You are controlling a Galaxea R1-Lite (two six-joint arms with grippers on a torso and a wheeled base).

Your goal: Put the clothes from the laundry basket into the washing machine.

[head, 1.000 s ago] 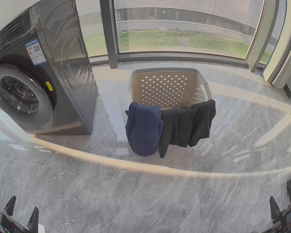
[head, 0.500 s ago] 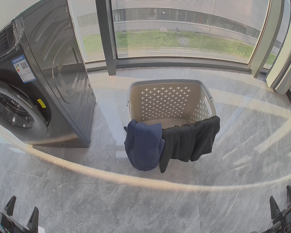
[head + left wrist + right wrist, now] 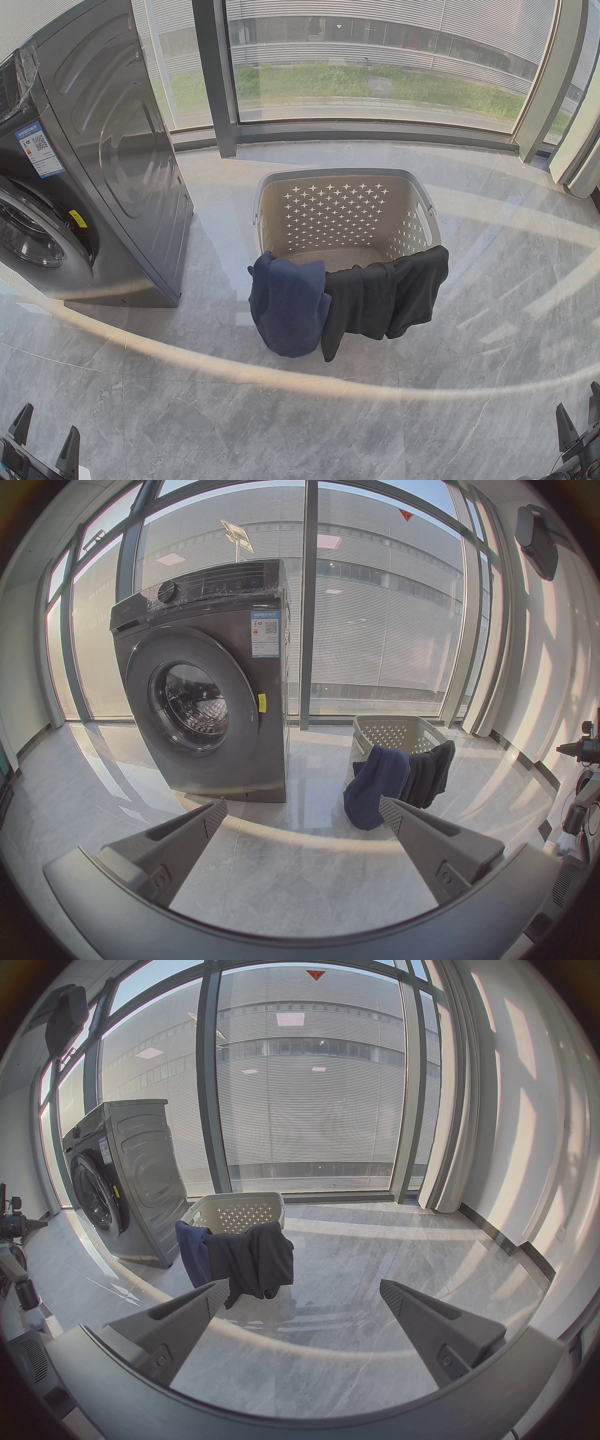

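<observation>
The pale grey marble-tiled floor [image 3: 262,412] ran up to a tall glass window wall [image 3: 375,62]. On the robot's left stood the dark grey front-loading washing machine [image 3: 119,156]; the head view caught mostly its ribbed side panel and a slice of the round door, while the left wrist view faced the washing machine [image 3: 206,686] squarely, showing the control strip on top and the glass porthole door lying flush against the front, shut as far as could be told; the right wrist view gave the washing machine [image 3: 134,1166] side-on.

To the right of the machine and apart from it sat the beige plastic laundry basket with star-shaped holes [image 3: 344,174]. Only the head view looked down inside, where the pale bottom showed; the wrist views saw the basket [image 3: 390,730] [image 3: 234,1210] from low, with its near wall hidden by cloth. Over the near rim hung a navy blue garment [image 3: 287,306] [image 3: 375,786] [image 3: 192,1254] on the machine's side, and touching it a black garment [image 3: 381,300] [image 3: 431,774] [image 3: 253,1260]; both draped mostly outside, down toward the floor.

The left gripper [image 3: 49,431] [image 3: 302,805] and the right gripper [image 3: 576,412] [image 3: 303,1285] hung low, well short of the basket; each had its fingers spread wide with nothing between them.
</observation>
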